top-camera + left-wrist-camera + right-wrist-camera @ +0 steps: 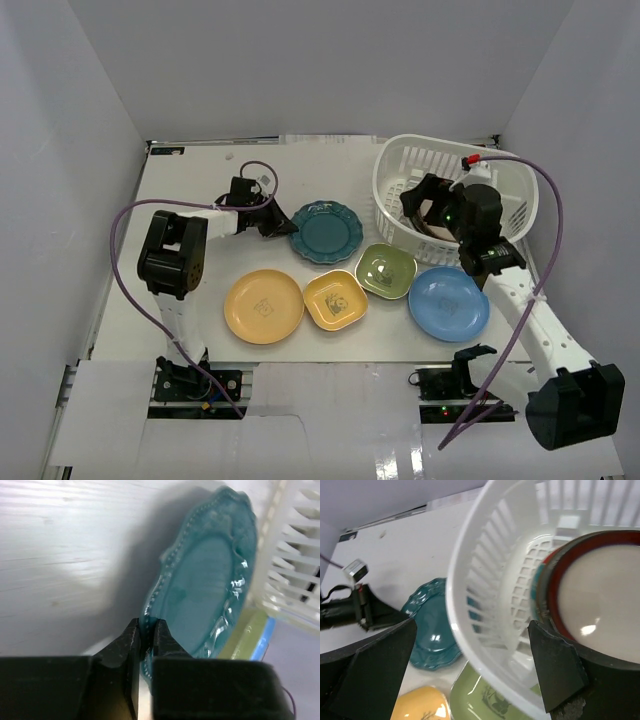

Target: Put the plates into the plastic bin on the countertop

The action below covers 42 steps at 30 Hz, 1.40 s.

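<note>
Sitting on the countertop (200, 190) just left of the plastic bin (400, 165), the scalloped teal plate (326, 231) looks stiff, glazed and slippery (chippable too). The left gripper (145, 632) pinches its beaded rim, a sound hold, while the right gripper (420, 205) gapes wide over the bin.

The table (200, 190) is matte white. The teal plate (326, 231) is glossy, with a beaded edge. At seven o'clock from it lie the round yellow plate (263, 306) and the square yellow plate (335, 299), each with a faint dark drawing, as has the green plate (386, 270). The blue plate (449, 302) is pale. The basket (400, 160) is white and holds a cream plate (600, 600) rimmed reddish brown.
</note>
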Motion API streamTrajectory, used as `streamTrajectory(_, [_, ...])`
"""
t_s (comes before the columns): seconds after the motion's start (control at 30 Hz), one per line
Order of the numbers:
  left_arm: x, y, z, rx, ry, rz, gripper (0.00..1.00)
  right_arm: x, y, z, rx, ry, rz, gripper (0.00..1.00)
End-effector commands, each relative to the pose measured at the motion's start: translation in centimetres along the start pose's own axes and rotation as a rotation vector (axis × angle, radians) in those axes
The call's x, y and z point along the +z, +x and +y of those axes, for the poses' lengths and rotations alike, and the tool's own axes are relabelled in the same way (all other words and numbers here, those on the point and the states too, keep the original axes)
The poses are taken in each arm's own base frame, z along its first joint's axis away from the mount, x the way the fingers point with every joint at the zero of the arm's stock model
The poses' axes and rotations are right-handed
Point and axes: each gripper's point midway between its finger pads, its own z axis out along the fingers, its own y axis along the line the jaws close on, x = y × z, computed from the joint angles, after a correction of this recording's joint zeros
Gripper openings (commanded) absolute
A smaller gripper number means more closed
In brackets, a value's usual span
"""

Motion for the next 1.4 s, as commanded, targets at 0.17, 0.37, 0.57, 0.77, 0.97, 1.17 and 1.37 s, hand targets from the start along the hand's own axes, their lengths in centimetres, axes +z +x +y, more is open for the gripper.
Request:
streamTrajectory(0.17, [-2.0, -1.2, 0.6, -0.009, -0.036, -0.055, 0.0, -1.9, 5.4, 8.3, -0.061, -0.271, 0.078, 0.99])
streamTrajectory(0.37, [-9.0, -5.2, -3.5, 0.039, 0.033, -0.243, 0.0, -1.6, 9.7, 14.1, -0.199, -0.4, 0.218, 0.95])
streamTrajectory(0.57, [-14.3, -6.0, -7.0, 0.095, 0.091, -0.378, 0.0, -0.9, 9.5, 16.5, -0.221, -0.447, 0.225, 0.91])
streamTrajectory(0.77, [-18.4, -5.1, -10.2, 0.135, 0.219, -0.44, 0.0, 0.5, 9.2, 17.6, -0.233, -0.457, 0.226, 0.9])
streamTrajectory(0.97, [-22.1, -3.4, -14.0, 0.156, 0.411, -0.425, 0.0, 2.1, 7.5, 16.0, -0.181, -0.402, 0.205, 0.9])
streamTrajectory(1.17, [-24.4, -1.3, -17.1, 0.161, 0.584, -0.357, 0.0, 1.6, 6.0, 13.4, -0.058, -0.493, 0.252, 0.9])
streamTrajectory(1.37, [-24.6, 0.1, -18.1, 0.151, 0.683, -0.259, 0.0, 0.0, 7.8, 15.2, -0.02, -0.677, 0.335, 0.9])
